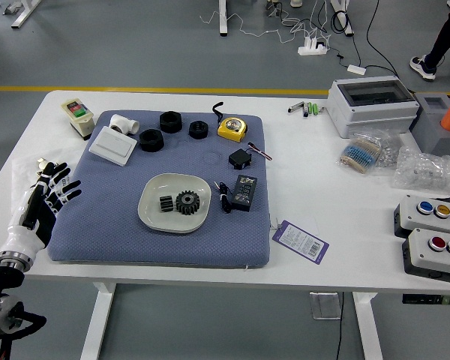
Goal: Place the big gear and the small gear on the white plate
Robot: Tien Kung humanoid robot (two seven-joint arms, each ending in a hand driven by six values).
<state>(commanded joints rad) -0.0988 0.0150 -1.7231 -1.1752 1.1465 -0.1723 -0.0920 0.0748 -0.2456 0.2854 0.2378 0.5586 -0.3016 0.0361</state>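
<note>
My left hand (pixel 60 187) is over the blue mat's left edge, fingers spread and holding nothing, well to the left of the plate. On the mat lies the white plate (pixel 154 215), squarish with rounded corners. Inside it are two black gears: the larger toothed one (pixel 187 202) lies flat right of centre, and the smaller ribbed one (pixel 166 203) sits on the left, a small gap between them.
Behind the plate are black rings (pixel 151 140), a white switch panel (pixel 113 145) and a yellow tape measure (pixel 232 128). A black adapter (pixel 244 193) lies right of it. Button boxes (pixel 436 250) stand far right. A person's leg (pixel 441 41) shows at the top right.
</note>
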